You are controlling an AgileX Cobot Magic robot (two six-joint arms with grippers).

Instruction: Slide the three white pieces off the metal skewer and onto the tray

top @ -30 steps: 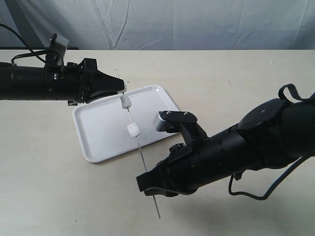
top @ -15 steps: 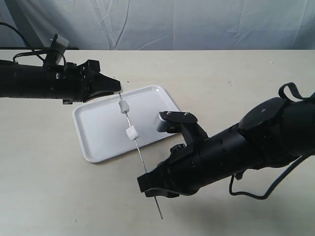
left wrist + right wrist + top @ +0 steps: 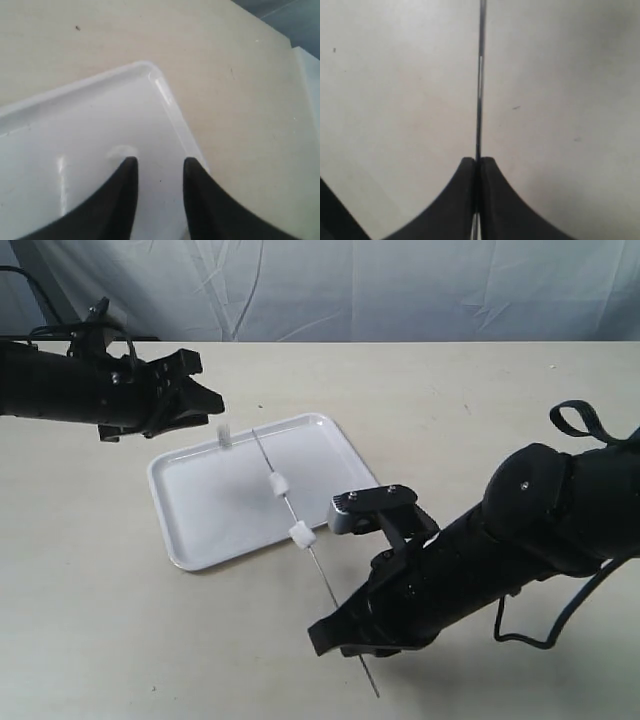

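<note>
Top white piece (image 3: 224,436) newly off skewer (image 3: 319,568), over tray (image 3: 205,510); left hand (image 3: 212,408) spread, right hand (image 3: 476,165) tight on skewer.

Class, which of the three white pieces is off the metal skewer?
The blurred piece beside the left gripper, over the tray; the middle piece and the piece nearest the right gripper are threaded on the skewer.

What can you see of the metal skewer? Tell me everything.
The metal skewer is a very thin, straight grey rod, shiny like steel. The right hand is shut on it near one end, with a short tip poking out beyond. From there it slants across the near rim of the tray. A white piece and a second white piece are threaded on it, spaced apart; its far end is bare.
</note>
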